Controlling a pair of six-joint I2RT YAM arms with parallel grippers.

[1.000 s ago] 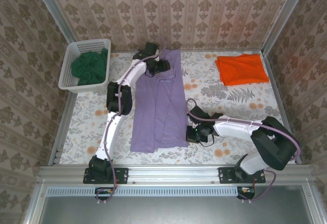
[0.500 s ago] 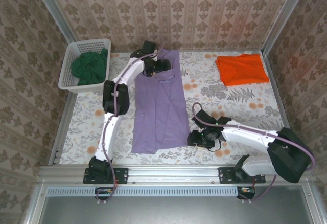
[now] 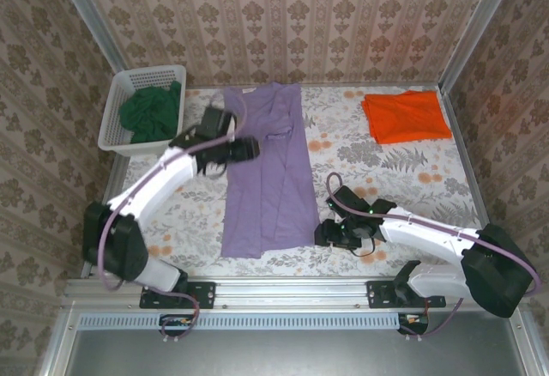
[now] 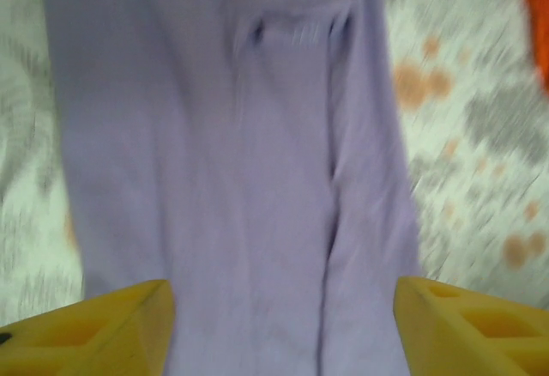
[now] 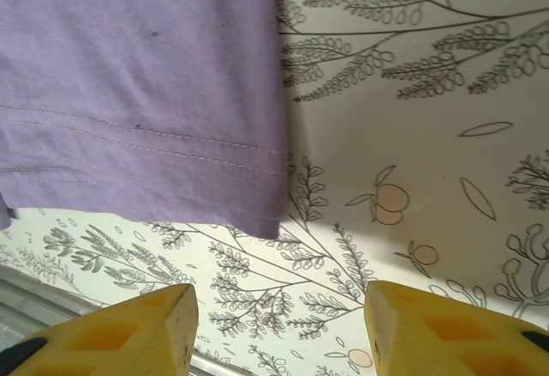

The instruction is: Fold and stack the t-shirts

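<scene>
Beyond both parted jaws, lilac t-shirt [image 3: 266, 170], unheld

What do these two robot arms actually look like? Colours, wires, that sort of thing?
The left arm and the right arm both have smooth white shells with chunky black joints. A thin mauve cable loops loosely along each one. The left gripper and the right gripper each end in two blocky yellow fingers with hollow recesses moulded in.
</scene>
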